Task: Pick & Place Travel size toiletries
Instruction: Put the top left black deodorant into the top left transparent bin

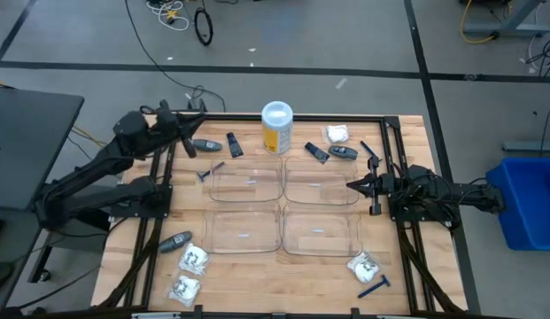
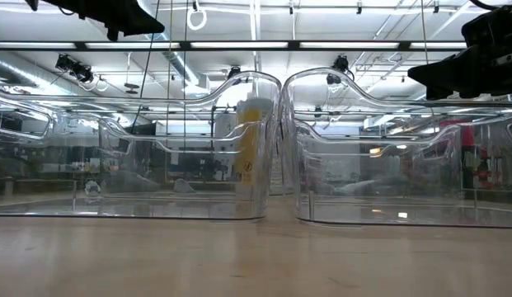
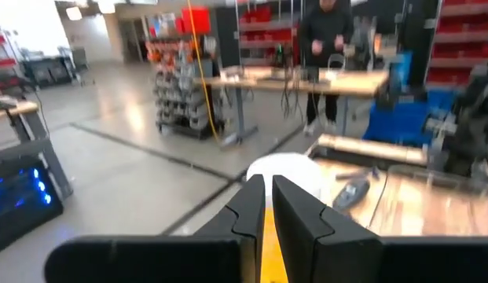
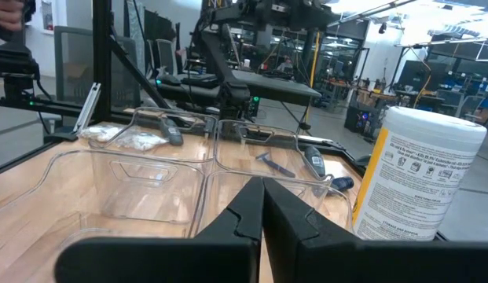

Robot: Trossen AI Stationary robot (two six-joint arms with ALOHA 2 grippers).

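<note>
Toiletries of travel size lie scattered on the wooden table (image 1: pixel 407 159), all outside the four clear trays (image 1: pixel 246 232) at its centre; every tray appears empty, so judging from this layout no item has yet been placed and the whole task remains.

Near edge: two white packets (image 1: pixel 195 259) and a grey stick (image 1: pixel 174 241) at the left corner; a third packet (image 1: pixel 363 265) and a blue razor (image 1: pixel 374 288) at the right corner.

Middle: the right gripper (image 1: pixel 352 186) hangs at the right rim of the tray block, jaws closed on nothing.

Far edge: the left gripper (image 1: pixel 202 110) hovers at the far-left corner, jaws nearly together and holding nothing. Near it lie a grey stick (image 1: pixel 206 145), a dark tube (image 1: pixel 234 144) and a razor (image 1: pixel 210 170). A yellow canister (image 1: pixel 276 128) with a white lid stands behind the trays. To its right lie another dark tube (image 1: pixel 315 152), a grey stick (image 1: pixel 343 152), a white packet (image 1: pixel 337 134) and a razor (image 1: pixel 368 151).

Beyond the table, a person stands at a workbench.
</note>
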